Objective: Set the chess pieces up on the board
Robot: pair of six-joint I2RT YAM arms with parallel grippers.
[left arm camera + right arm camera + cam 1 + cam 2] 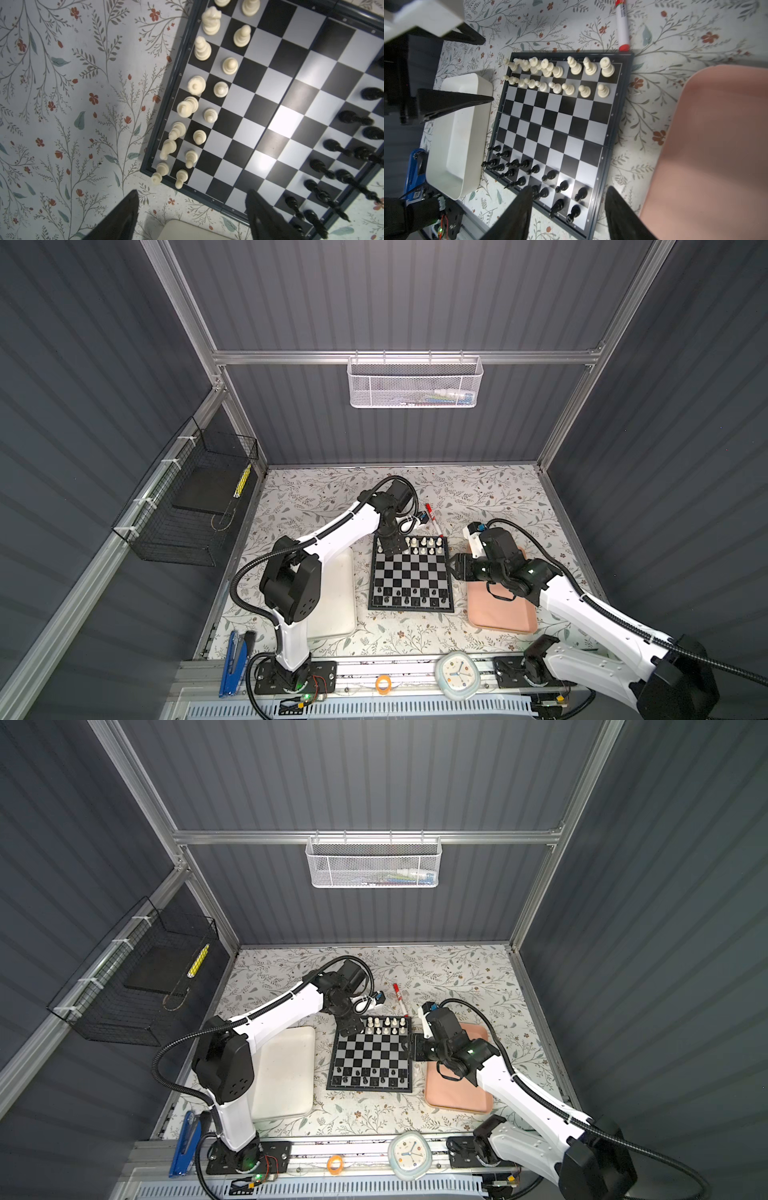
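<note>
On the board (556, 122), white pieces (557, 71) and black pieces (533, 169) are ranked, with only tidying judged left; left end effector (192, 190) and right end effector (569, 187) are spread, empty.

I count sixteen cream-white chessmen (229, 65): eight pawns and eight taller pieces. The black chessmen (562, 186) also come to sixteen by my tally, though a few overlap in my wrist views. There is one board (411, 572). I see two trays, one white tray (286, 1073) and one pink tray (457, 1094), and two baskets, one white mesh basket (415, 383) and one black wire basket (187, 510). I find one each of marker (432, 516), clock (457, 674), blue stapler (232, 664) and orange ring (383, 684).
</note>
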